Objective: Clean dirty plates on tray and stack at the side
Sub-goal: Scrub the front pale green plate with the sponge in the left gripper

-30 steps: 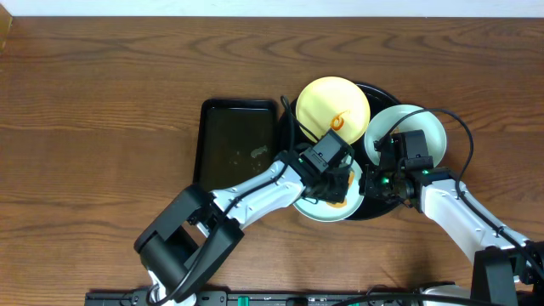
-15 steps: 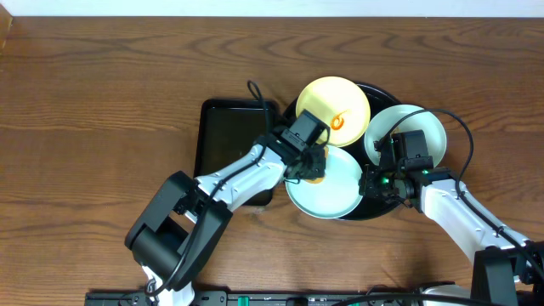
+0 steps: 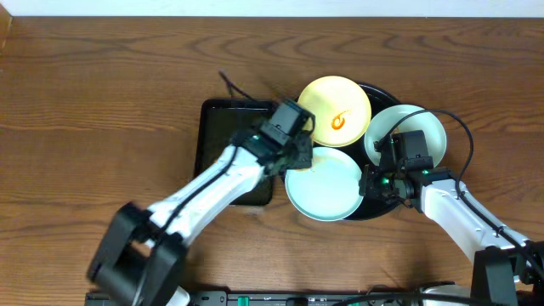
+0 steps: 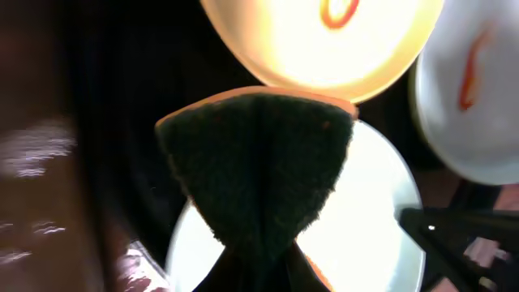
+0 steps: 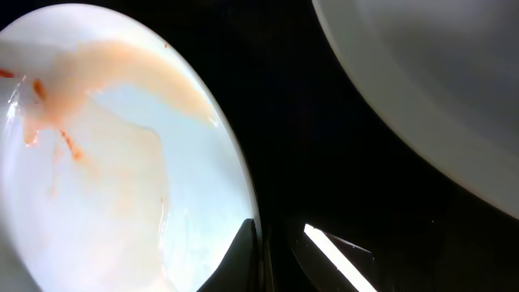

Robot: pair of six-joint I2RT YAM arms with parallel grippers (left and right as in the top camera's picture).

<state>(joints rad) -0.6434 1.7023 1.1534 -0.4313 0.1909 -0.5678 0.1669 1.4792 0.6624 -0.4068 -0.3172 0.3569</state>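
Three plates sit on the round black tray (image 3: 372,89): yellow plate (image 3: 334,106) at 11 o'clock, upper mint plate (image 3: 418,127) at 2 o'clock, lower mint plate (image 3: 325,185) at 6 o'clock, overhanging the tray rim. Two trays in all; the rectangular tray (image 3: 223,140) lies on the tabletop (image 3: 102,102), just beside the round one at its 9 o'clock. One sponge (image 4: 259,162). Two arms.

Overhead shows one orange squiggle (image 3: 339,121), on the yellow plate; the lower mint plate shows only a faint orange smudge from there. Right wrist view shows a faint orange smear (image 5: 57,105) left on that plate. Left wrist view shows an orange streak (image 4: 472,69) on the upper mint plate, which the right arm hides from overhead.

Left hand (image 3: 299,160) is clamped tight on the folded dark-green sponge and hovers over the 10 o'clock edge of the lower mint plate. Right hand (image 3: 367,183) is at that plate's 3 o'clock edge; its fingers are nearly together with the plate rim between them.

Compared with a second ago, the left hand has moved from the plate's middle up to its 10 o'clock edge, uncovering the plate face. Right arm and all plates are unchanged.
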